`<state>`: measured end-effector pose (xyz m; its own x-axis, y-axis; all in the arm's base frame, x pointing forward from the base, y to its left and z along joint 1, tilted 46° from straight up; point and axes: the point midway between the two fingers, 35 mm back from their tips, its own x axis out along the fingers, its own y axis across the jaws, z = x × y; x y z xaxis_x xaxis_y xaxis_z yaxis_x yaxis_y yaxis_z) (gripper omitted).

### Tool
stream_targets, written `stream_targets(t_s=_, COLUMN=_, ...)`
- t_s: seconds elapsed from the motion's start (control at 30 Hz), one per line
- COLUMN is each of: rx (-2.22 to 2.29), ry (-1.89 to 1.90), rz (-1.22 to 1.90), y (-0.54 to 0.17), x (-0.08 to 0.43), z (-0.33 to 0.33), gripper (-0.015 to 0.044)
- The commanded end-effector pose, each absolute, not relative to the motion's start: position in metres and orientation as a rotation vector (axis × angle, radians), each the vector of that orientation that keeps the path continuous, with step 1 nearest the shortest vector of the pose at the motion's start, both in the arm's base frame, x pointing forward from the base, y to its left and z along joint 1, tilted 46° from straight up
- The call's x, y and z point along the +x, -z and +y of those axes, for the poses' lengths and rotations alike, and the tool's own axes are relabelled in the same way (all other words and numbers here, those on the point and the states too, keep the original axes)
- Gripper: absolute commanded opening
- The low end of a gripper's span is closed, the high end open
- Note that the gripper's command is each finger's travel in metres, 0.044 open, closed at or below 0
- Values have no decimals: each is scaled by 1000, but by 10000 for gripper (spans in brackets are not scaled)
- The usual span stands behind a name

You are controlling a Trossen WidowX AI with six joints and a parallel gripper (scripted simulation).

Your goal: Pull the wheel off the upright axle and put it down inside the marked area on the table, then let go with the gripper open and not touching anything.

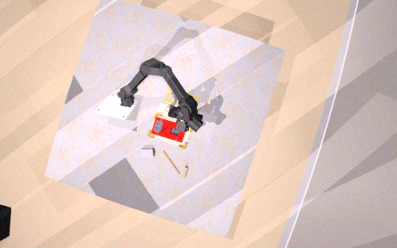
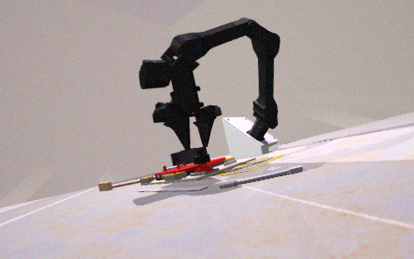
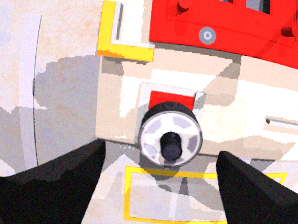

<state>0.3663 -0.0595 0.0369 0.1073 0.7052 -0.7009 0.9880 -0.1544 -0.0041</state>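
The wheel (image 3: 150, 141) (image 2: 201, 156) has a black tyre and a pale spoked hub. It sits low on the dark upright axle (image 3: 171, 146), whose tip shows through the hub, beside the red part. My gripper (image 3: 162, 153) (image 2: 197, 147) is open and points down. In the wrist view its fingertips stand left and right of the wheel, with gaps on both sides. In the exterior view the fingertips are just above the wheel's level. The arm hides the wheel in the top view. The marked area is a yellow outline (image 3: 127, 195) (image 2: 267, 163) on the table, close beside the wheel.
A red plate (image 3: 175, 25) (image 1: 164, 136) with raised pegs and grey blocks lies beside the wheel, inside yellow corner brackets. A grey rod (image 2: 267, 176) lies on the table. A wooden stick (image 1: 171, 162), a small wooden block (image 1: 185, 172) and a grey block (image 1: 147, 152) lie beyond the plate.
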Motion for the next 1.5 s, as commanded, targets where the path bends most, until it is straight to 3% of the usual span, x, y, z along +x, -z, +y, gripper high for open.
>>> stream_targets(t_s=0.0, rx=1926, ry=793, rz=1654, y=-21, x=365, z=-42, gripper=300)
stream_targets(t_s=0.2, rx=1926, ry=792, rz=1655, y=-17, x=365, z=-36, gripper=300)
stream_targets(t_s=0.33, rx=1917, ry=792, rz=1660, y=-18, x=365, z=-38, gripper=195)
stream_targets(t_s=0.6, rx=1917, ry=792, rz=1660, y=-18, x=365, z=-38, gripper=142)
stream_targets(t_s=0.8, rx=1917, ry=792, rz=1660, y=-19, x=365, z=-39, gripper=0)
stream_targets(t_s=1.47, rx=1918, ry=793, rz=1658, y=-24, x=364, z=-44, gripper=0)
